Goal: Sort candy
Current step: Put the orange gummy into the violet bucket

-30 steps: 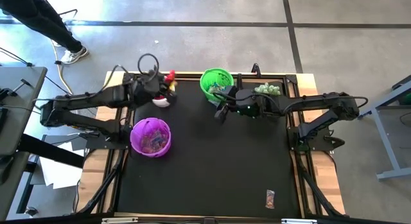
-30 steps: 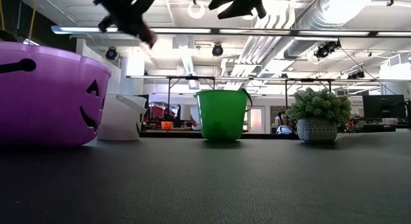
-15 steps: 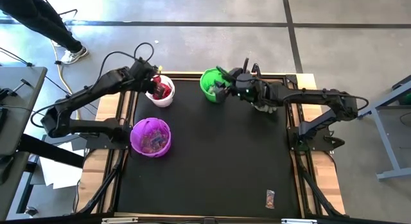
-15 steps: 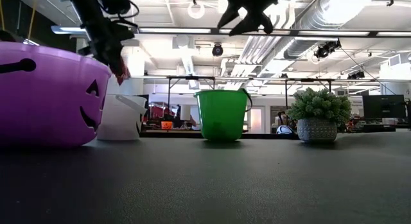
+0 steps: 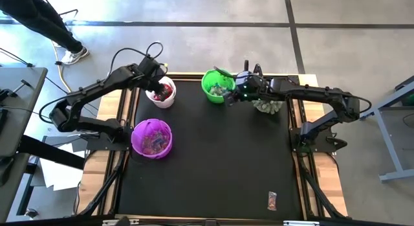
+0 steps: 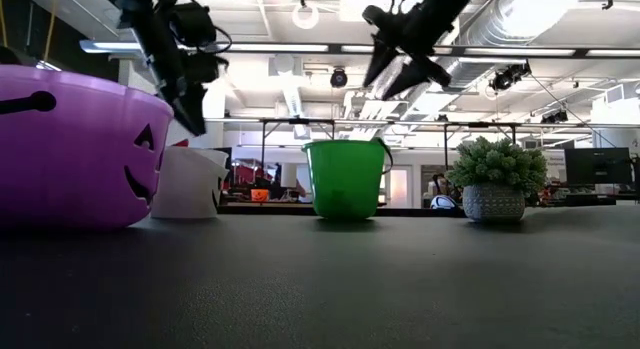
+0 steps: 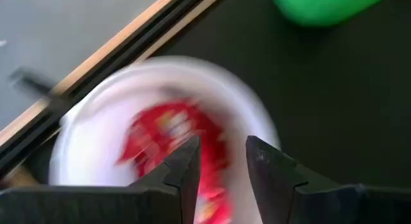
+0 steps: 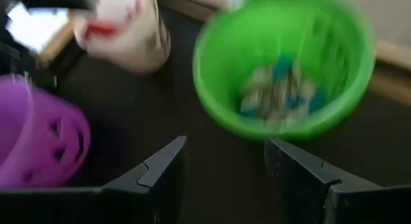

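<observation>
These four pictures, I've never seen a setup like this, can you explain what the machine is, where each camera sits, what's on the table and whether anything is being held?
It is a robot with two dark arms at a black table. One picture looks straight down, one looks level across the tabletop, and two come from cameras on the wrists. On the table stand a white cup of red candy, a green bucket of blue-white candy, a purple bucket, a potted plant, and one loose candy near the front. The left end effector hangs over the white cup, open and empty. The right end effector is open beside the green bucket, empty too.
</observation>
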You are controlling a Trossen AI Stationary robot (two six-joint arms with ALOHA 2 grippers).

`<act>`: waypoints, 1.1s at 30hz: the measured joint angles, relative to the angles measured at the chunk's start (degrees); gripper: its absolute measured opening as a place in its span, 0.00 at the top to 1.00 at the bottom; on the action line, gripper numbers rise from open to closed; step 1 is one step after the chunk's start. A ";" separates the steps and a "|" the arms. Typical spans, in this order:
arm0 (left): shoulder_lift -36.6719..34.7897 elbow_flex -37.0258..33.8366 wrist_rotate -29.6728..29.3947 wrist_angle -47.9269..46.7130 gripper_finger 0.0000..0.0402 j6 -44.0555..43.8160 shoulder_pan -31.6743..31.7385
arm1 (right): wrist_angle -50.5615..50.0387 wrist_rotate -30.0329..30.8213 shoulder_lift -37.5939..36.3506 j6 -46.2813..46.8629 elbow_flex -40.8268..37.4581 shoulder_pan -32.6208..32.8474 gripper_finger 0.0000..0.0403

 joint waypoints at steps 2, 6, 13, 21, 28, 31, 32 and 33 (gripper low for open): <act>-0.43 0.03 3.96 2.96 0.72 0.01 -0.35 | -3.94 -4.83 0.00 1.90 0.00 -0.18 0.50; -0.67 2.61 11.21 4.79 0.72 0.19 -0.97 | -11.88 -13.99 0.00 4.41 0.00 1.70 0.50; -0.72 5.07 22.52 5.34 0.72 -5.02 -4.33 | -27.85 -22.28 0.00 10.28 0.00 10.90 0.50; -0.68 5.07 22.47 7.71 0.72 -16.05 -11.25 | -36.12 -20.96 0.02 23.31 -0.38 27.13 0.50; -0.68 5.07 21.95 8.15 0.72 -22.25 -18.93 | -30.08 -24.04 0.16 42.78 -6.79 43.75 0.50; -0.68 5.07 20.12 8.22 0.72 -24.44 -22.49 | -22.95 -24.14 0.15 52.06 -10.18 50.07 0.50; -0.68 5.07 19.58 8.38 0.72 -25.17 -23.58 | -19.81 -24.09 0.15 55.20 -11.58 51.68 0.50; -0.68 5.07 19.01 8.86 0.72 -26.04 -24.64 | -16.85 -23.76 0.15 58.35 -12.86 53.39 0.50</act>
